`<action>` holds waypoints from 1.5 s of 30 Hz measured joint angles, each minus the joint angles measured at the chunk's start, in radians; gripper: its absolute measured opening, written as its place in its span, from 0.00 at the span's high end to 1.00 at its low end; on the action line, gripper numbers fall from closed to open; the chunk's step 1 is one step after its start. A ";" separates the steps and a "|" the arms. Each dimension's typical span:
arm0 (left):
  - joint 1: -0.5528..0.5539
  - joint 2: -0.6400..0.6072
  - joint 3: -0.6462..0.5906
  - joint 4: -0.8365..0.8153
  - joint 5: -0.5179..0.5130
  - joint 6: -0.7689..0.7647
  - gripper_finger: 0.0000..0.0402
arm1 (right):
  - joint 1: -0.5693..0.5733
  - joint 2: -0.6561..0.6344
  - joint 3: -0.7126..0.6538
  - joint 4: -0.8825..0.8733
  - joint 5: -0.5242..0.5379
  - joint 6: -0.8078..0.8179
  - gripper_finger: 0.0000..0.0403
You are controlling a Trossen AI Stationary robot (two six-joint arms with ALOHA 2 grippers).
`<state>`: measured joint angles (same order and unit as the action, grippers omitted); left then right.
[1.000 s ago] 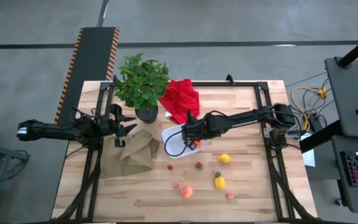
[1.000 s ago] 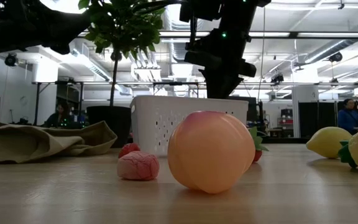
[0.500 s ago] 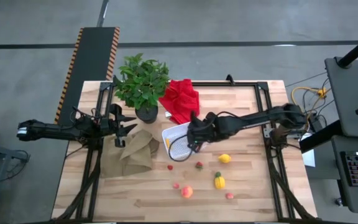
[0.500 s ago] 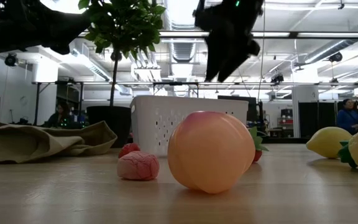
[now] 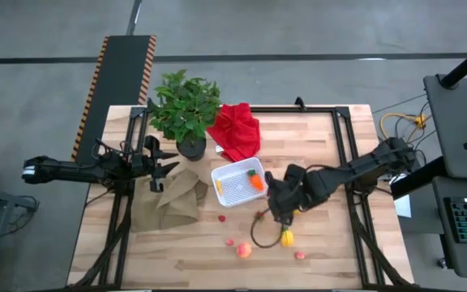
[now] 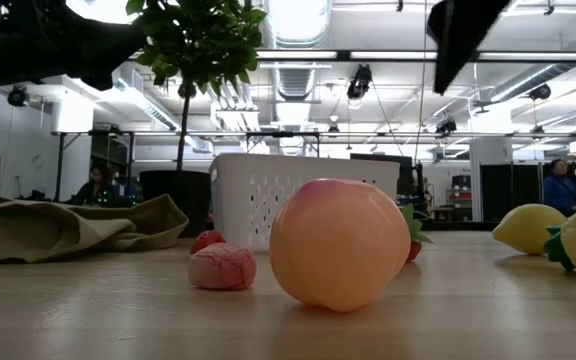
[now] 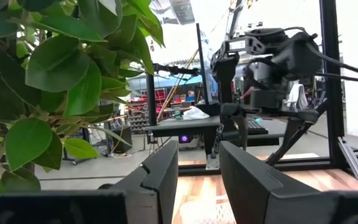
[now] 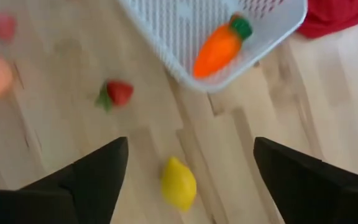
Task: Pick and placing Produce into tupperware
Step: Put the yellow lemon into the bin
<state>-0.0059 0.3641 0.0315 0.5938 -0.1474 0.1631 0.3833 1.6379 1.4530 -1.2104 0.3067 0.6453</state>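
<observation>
Orange against white: the carrot (image 5: 254, 180) lies inside the tupperware (image 5: 225, 193), by the right wall, with a small orange piece at the opposite wall. The right gripper (image 5: 280, 212) hangs above the table just beside the container, over the lemon (image 8: 178, 183). Its fingers (image 8: 92, 171) are spread wide with nothing between them, and the strawberry (image 8: 118, 93) sits on the wood between lemon and container.

The left gripper (image 5: 167, 166) waits at the table's left edge beside the potted plant (image 5: 184, 108); its fingers (image 7: 164, 174) stand a narrow gap apart, holding nothing, with leaves crowding one side of its view.

Below the container, the rest of the produce is scattered on the wooden table (image 5: 323, 251): a small red berry (image 5: 222, 217), another berry (image 5: 229, 241), the peach (image 5: 243, 250), the yellow pepper (image 5: 286, 238) and a pink berry (image 5: 299, 255). A crumpled tan cloth (image 5: 177, 197) lies just left of the container.

In the low view the peach (image 6: 339, 243) fills the foreground in front of the container (image 6: 268, 195). The table's near strip and right-hand side are bare wood.
</observation>
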 joint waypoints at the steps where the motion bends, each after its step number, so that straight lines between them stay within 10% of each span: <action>1: 0.000 0.000 0.000 0.000 0.000 0.000 0.74 | 0.011 0.001 -0.004 -0.011 0.000 0.000 0.14; 45: 0.000 0.001 0.000 0.001 -0.035 0.000 0.74 | -0.006 -0.016 -0.606 0.480 -0.154 -0.044 0.17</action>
<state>-0.0063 0.3649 0.0319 0.5949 -0.1822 0.1631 0.3775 1.6222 0.8473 -0.7307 0.1527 0.6014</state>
